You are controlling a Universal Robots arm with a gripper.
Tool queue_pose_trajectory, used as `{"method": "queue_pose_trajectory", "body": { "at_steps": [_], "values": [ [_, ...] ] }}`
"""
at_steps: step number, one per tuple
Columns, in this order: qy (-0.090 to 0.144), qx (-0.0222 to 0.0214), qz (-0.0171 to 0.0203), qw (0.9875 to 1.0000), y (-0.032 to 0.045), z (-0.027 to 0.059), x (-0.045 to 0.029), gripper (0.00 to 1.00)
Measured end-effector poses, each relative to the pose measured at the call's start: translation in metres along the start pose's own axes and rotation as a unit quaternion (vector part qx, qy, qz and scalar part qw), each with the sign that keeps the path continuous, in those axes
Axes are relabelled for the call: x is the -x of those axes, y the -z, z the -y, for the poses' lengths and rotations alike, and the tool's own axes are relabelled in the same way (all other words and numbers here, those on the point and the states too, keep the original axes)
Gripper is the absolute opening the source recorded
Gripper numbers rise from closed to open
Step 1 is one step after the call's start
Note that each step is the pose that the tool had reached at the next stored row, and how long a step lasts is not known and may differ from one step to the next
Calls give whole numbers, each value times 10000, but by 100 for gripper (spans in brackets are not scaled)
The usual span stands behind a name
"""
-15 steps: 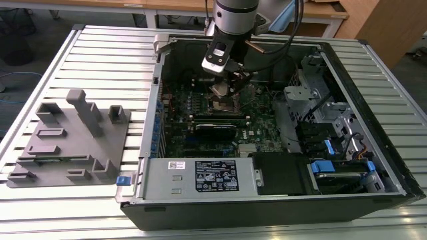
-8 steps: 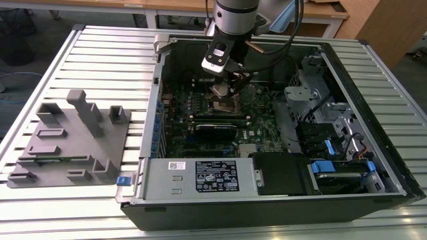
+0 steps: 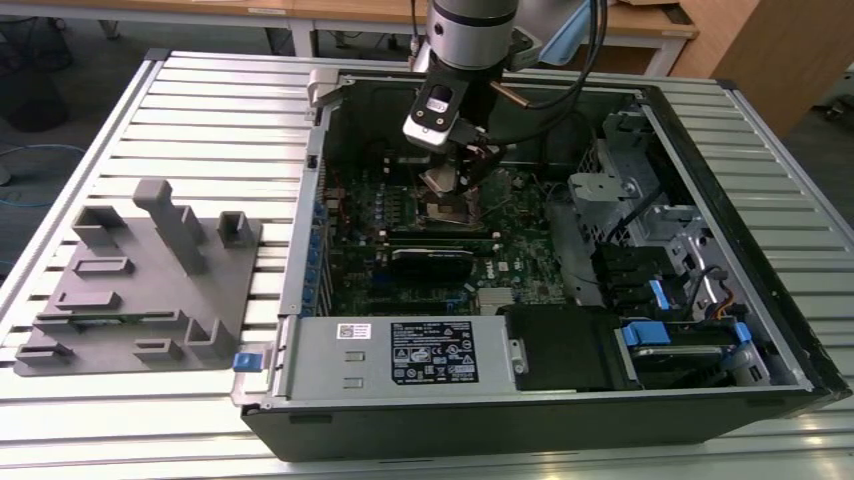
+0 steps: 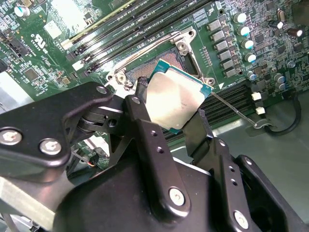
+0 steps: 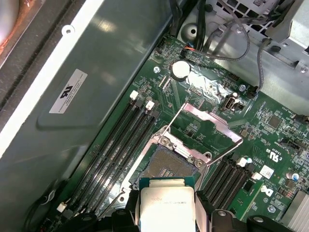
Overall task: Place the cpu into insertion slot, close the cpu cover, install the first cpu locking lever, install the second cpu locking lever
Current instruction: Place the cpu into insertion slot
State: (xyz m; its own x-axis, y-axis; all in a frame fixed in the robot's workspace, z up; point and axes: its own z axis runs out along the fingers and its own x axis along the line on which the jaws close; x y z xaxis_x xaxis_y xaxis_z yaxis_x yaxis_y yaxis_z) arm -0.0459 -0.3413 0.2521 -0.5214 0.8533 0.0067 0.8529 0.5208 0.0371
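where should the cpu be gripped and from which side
Grip the cpu by two opposite thin edges, coming from above its silver face, as the claw does in the second wrist view. It is a thin flat square; only the edges offer purchase.

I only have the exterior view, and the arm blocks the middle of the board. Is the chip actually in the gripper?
Observer: Yes. In the second wrist view the gripper is shut on the chip, clamping two opposite edges, with the silver face showing.
Operator: Good. Is the cover out of the way, or is it down over the socket?
Observer: It is out of the way. In the first wrist view the cover is swung up off the socket, and the pin field lies bare.
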Motion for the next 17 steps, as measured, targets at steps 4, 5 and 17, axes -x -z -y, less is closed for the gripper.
{"method": "queue_pose_trajectory", "body": {
  "at_steps": [4,5,17],
  "values": [
    [-18,0,1,10000,0,0,0,54],
    [-18,0,1,10000,0,0,0,54],
    [-75,1,3,10000,0,0,0,54]
  ]
}}
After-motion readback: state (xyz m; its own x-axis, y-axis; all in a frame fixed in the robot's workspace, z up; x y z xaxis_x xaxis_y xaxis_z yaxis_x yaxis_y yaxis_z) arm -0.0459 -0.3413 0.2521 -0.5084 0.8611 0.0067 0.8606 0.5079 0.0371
